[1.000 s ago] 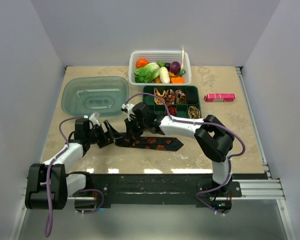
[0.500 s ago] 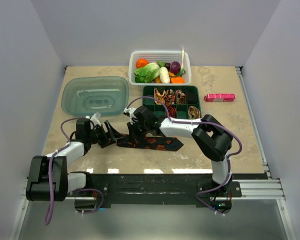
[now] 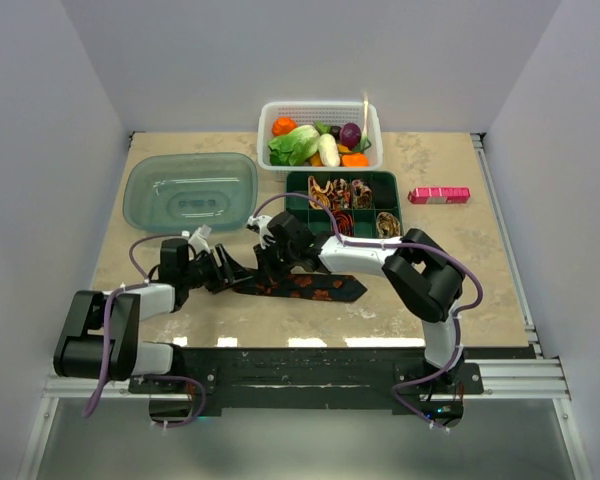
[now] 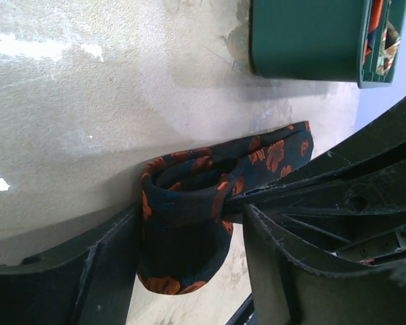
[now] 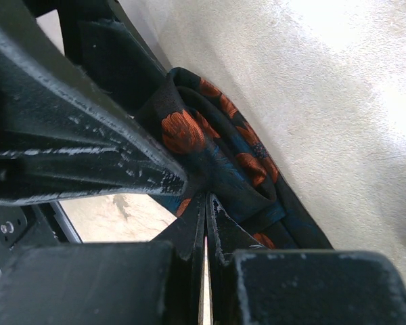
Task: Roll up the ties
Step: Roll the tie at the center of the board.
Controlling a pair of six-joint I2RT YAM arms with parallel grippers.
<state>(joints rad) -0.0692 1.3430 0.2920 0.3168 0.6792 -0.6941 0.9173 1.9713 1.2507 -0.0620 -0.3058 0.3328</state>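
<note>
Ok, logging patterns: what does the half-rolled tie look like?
Tie: black with orange-red flowers; left wrist view shows best.

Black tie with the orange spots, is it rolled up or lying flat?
Partly rolled. The left wrist view shows one end of the tie coiled loosely; from above, the rest lies flat on the table.

Black orange-spotted tie point(image 3: 320, 290) lies partly rolled; other ties point(image 3: 338, 190) sit coiled.
</note>
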